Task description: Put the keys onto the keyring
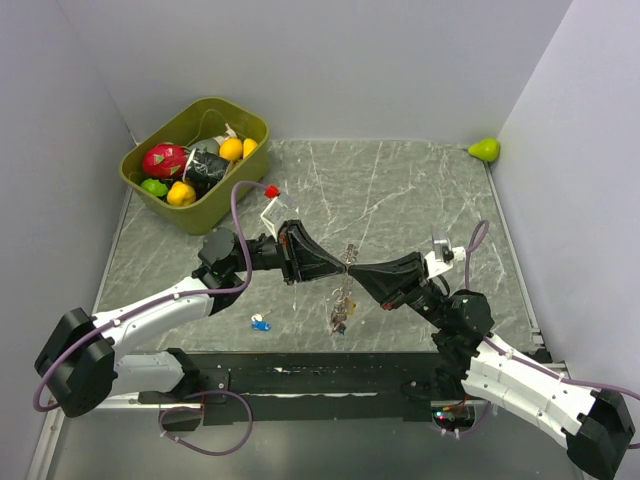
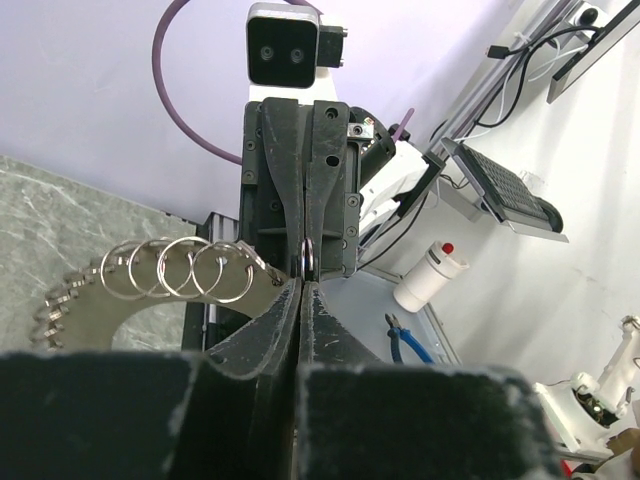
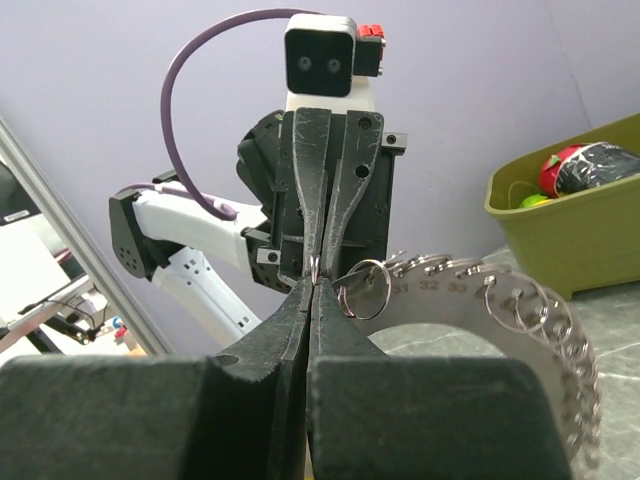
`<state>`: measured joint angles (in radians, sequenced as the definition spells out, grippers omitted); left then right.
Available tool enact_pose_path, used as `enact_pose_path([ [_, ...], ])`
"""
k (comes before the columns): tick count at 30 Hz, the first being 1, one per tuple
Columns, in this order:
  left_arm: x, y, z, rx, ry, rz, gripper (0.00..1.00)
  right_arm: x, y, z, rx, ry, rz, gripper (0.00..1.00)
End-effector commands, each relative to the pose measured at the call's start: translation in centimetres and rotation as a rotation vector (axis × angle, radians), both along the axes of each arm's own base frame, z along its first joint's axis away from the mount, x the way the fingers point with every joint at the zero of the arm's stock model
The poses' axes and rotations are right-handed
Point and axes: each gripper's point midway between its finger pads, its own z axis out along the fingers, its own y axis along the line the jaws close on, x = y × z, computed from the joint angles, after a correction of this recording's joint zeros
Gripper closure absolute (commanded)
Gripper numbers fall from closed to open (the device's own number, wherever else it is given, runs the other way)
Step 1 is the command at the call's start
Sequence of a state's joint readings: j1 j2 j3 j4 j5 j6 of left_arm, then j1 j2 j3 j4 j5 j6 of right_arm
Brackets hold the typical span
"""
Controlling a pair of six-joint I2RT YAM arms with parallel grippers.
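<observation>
- Pinched shut on the keyring [image 2: 307,255]: left gripper [image 2: 301,290].
- Clamped on it too, tip to tip: right gripper [image 3: 313,285].
- Lying apart on the surface [image 1: 400,190]: blue key [image 1: 261,323].

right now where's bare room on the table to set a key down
Widest bare patch: the far middle of the table, between the green bin and the pear. Also bare: the strip between the right arm and the right wall. Crowded: the centre, where left fingers and right fingers pinch the keyring, and the near edge by the blue key.
</observation>
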<state>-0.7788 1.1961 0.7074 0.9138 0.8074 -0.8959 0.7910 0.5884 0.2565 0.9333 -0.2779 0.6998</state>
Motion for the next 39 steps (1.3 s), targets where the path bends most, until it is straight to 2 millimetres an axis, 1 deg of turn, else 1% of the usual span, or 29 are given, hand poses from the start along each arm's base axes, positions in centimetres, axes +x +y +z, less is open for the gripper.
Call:
enact_pose_path([
  [1, -0.9, -0.1, 2.4, -0.055, -0.081, -0.022, 0.94, -0.4, -0.7, 2.0, 0.062, -0.054, -0.008, 1.00],
  [2, -0.9, -0.1, 2.5, -0.055, -0.083, -0.022, 0.94, -0.5, -0.7, 2.1, 0.059, -0.058, -0.006, 1.00],
  [6, -1.1, -0.2, 2.7, -0.061, -0.084, -0.028, 0.95, -0.3, -0.3, 1.6, 0.048, -0.043, 0.004, 1.00],
  [8, -1.2, -0.2, 2.6, -0.058, -0.085, -0.030, 0.99, -0.3, -0.2, 1.4, 0.043, -0.038, 0.006, 1.00],
  [10, -1.2, -0.3, 2.6, -0.057, -0.089, -0.031, 0.99, -0.2, -0.1, 1.1, 0.036, -0.029, 0.008, 1.00],
  [16, -1.0, 0.0, 2.8, -0.050, -0.104, 0.007, 0.99, 0.1, 0.0, 1.0, 0.027, -0.020, -0.001, 1.00],
  [18, -0.8, 0.0, 2.3, -0.022, -0.114, 0.035, 0.99, 0.3, 0.0, 0.7, 0.022, -0.011, -0.008, 1.00],
  [19, -0.4, 0.0, 2.1, -0.009, -0.108, 0.056, 0.99, 0.4, 0.0, 0.6, 0.022, -0.005, -0.007, 0.91],
  [20, -0.2, 0.0, 2.2, 0.001, -0.111, 0.071, 0.99, 0.4, 0.0, 0.5, 0.022, -0.003, -0.008, 0.88],
  [21, -0.1, 0.1, 1.5, 0.036, -0.114, 0.088, 0.99, 0.4, 0.1, 0.4, 0.017, 0.000, -0.008, 0.85],
  [22, 0.4, 0.2, 1.4, 0.052, -0.112, 0.114, 0.99, 0.4, 0.1, 0.4, 0.016, 0.001, -0.008, 0.78],
  [23, 0.6, 0.2, 1.5, 0.063, -0.120, 0.131, 0.99, 0.5, 0.1, 0.3, 0.013, 0.004, -0.009, 0.75],
  [24, 0.8, 0.3, 0.6, 0.108, -0.122, 0.143, 0.99, 0.5, 0.1, 0.2, 0.009, 0.008, -0.009, 0.73],
  [26, 1.0, 0.4, 0.7, 0.124, -0.136, 0.161, 0.99, 0.5, 0.2, 0.2, 0.009, 0.005, -0.008, 0.71],
  [27, 1.0, 0.6, 0.7, 0.130, -0.148, 0.168, 0.99, 0.5, 0.2, 0.2, 0.006, 0.007, -0.006, 0.68],
  [28, 1.0, 0.6, 0.3, 0.153, -0.139, 0.168, 0.99, 0.5, 0.3, 0.2, 0.002, 0.007, -0.004, 0.63],
  [30, 1.1, 0.8, 0.7, 0.164, -0.169, 0.186, 0.99, 0.6, 0.3, 0.1, -0.006, 0.010, -0.006, 0.58],
  [31, 1.2, 0.9, 0.0, 0.200, -0.158, 0.188, 0.99, 0.6, 0.4, 0.0, -0.012, 0.011, -0.009, 0.54],
  [32, 1.3, 1.1, 0.4, 0.201, -0.186, 0.203, 0.99, 0.6, 0.3, 0.0, -0.013, 0.011, -0.011, 0.53],
  [34, 1.4, 1.3, 0.2, 0.224, -0.193, 0.210, 0.99, 0.5, 0.4, 0.1, -0.020, 0.006, -0.009, 0.50],
  [35, 1.3, 1.5, 0.2, 0.240, -0.204, 0.211, 0.99, 0.6, 0.7, -0.3, -0.043, 0.014, -0.003, 0.50],
  [36, 1.2, 1.6, 0.2, 0.247, -0.211, 0.210, 0.99, 0.5, 0.7, 0.1, -0.047, 0.003, 0.003, 0.49],
  [39, 1.2, 1.9, -0.2, 0.285, -0.232, 0.215, 0.99, 0.4, 1.3, -0.5, -0.094, 0.001, 0.022, 0.47],
])
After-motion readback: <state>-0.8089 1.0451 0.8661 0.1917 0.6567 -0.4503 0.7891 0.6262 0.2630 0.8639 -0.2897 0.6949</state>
